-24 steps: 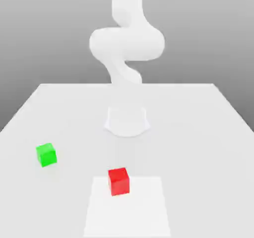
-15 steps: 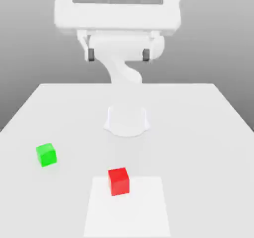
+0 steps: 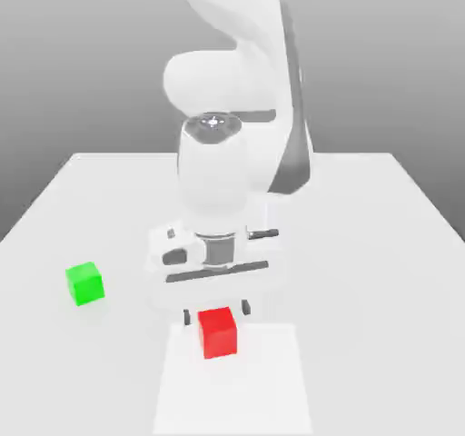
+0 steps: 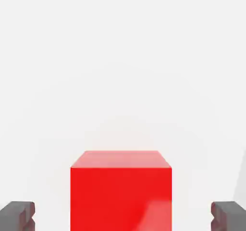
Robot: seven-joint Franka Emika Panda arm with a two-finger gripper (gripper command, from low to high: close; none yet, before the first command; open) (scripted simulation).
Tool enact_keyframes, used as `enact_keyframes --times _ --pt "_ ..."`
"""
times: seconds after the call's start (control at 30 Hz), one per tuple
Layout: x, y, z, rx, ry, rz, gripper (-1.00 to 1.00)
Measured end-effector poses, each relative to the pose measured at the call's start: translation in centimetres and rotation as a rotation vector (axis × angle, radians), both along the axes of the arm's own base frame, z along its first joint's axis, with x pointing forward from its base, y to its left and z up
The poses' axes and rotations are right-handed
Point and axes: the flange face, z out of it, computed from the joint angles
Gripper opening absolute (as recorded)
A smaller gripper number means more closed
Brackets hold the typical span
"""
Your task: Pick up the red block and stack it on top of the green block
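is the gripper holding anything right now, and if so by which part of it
Nothing is held: the gripper is open, its fingers standing apart on either side of the red cube with a gap to each side.

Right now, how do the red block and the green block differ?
The red block is bright red, while the green block is bright green. The red block sits between the open gripper's two fingers, whereas the green block stands off to the exterior view's left with nothing around it. Both are plain cubes resting on the table.
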Motion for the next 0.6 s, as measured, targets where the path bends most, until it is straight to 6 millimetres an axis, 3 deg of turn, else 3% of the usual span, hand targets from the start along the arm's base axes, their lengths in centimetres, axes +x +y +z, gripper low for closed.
enact_keyframes --times 0.03,0.27,0.5,0.6 --pt "-0.1 0.0 -0.7 0.000 0.001 -0.001 -1.00" --pt "-0.1 0.0 -0.7 0.000 0.001 -0.001 -1.00" --pt "-0.1 0.0 4.8 0.001 0.001 -0.002 -1.00" --pt "-0.9 -4.6 6.3 -0.003 -0.001 -0.185 -1.00"
